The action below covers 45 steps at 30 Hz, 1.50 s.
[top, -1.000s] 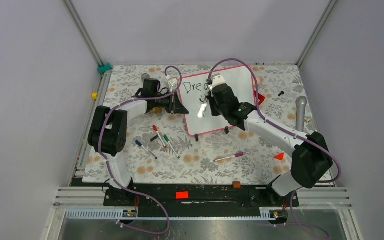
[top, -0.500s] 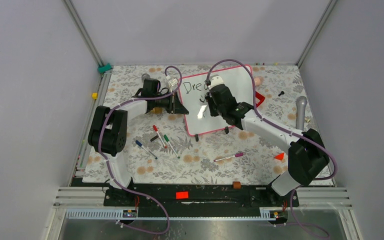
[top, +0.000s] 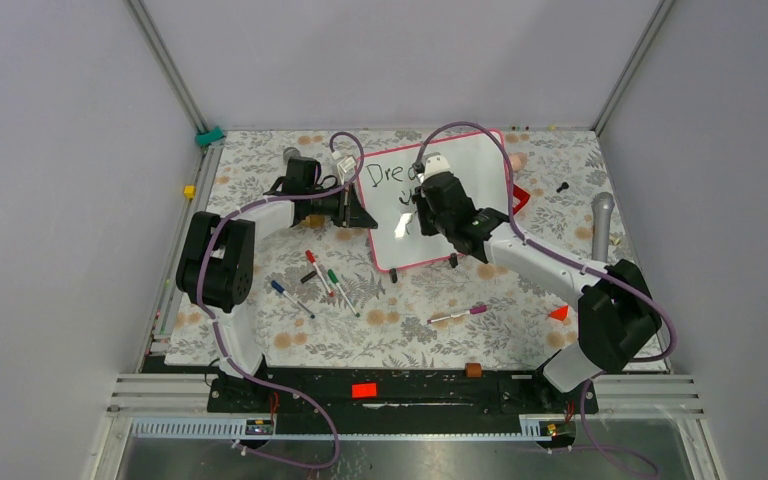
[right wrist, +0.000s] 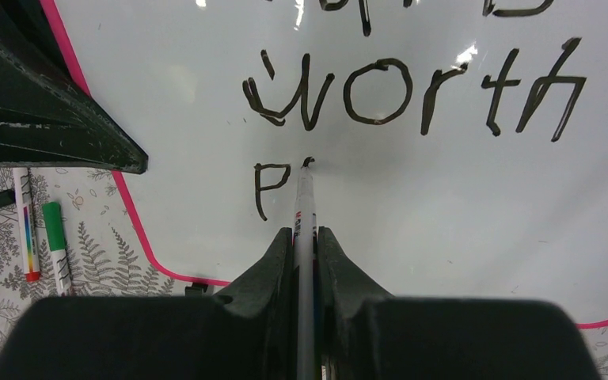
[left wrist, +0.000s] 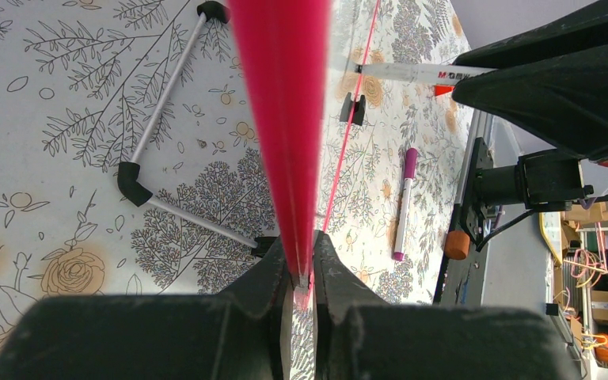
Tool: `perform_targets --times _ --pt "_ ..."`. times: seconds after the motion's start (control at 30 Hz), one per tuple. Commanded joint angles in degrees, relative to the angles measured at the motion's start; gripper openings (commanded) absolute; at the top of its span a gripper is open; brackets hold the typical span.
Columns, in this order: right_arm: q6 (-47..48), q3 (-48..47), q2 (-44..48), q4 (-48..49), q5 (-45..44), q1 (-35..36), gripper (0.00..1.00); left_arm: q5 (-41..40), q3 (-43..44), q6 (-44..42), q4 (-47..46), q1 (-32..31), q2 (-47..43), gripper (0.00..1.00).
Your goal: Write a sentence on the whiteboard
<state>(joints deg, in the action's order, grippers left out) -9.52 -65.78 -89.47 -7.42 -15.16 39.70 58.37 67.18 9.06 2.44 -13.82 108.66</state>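
Marker [right wrist: 305,207] sits pinched in my right gripper [right wrist: 305,237], the fingers [right wrist: 273,269] closed down to a thin gap on the slim barrel. I hold it that tightly so the tip cannot wobble or slide back when pressed. The barrel runs straight out between the fingers, so I can see tip and stroke together.

The tip appears to touch the board [right wrist: 459,206] in its lower left part, just right of a finished "P". A small black mark there is the start of the next letter.

The sentence [right wrist: 412,99] is only partly written, I judge. "worth" stands complete above the tip, a first line lies above that, and the third line has barely begun.

My left gripper [left wrist: 302,273] is clamped shut on the board's pink left edge, which runs between the two fingers. That grip braces the board on its small feet, so pen pressure from the right should not push it away or tip it.

Spare pens [top: 325,275] lie on the table [top: 260,180], just off the board's near left corner, clear of both arms.
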Motion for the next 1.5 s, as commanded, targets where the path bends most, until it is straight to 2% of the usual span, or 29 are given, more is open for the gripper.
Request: perform_targets --times 0.0,0.3,0.57,1.07,1.47 --pt "-1.9 2.5 1.2 0.8 0.8 -0.3 0.00 -15.1 -2.3 -5.1 8.9 -2.1 5.6 0.00" --pt "-1.7 4.2 2.4 -0.1 -1.6 -0.4 0.00 -15.3 -2.3 -5.2 8.9 -2.0 5.7 0.00" --pt "-0.1 0.4 0.2 -1.7 -5.8 -0.3 0.00 -15.3 -2.5 -5.2 8.9 -2.1 5.4 0.00" --pt "0.5 -4.7 -2.7 -1.7 -5.5 -1.2 0.00 -15.2 -2.5 -5.3 8.9 -2.0 5.4 0.00" --pt "-0.5 -0.8 -0.6 -2.6 -4.8 -1.2 0.00 -15.2 -2.5 -5.4 8.9 -2.1 5.4 0.00"
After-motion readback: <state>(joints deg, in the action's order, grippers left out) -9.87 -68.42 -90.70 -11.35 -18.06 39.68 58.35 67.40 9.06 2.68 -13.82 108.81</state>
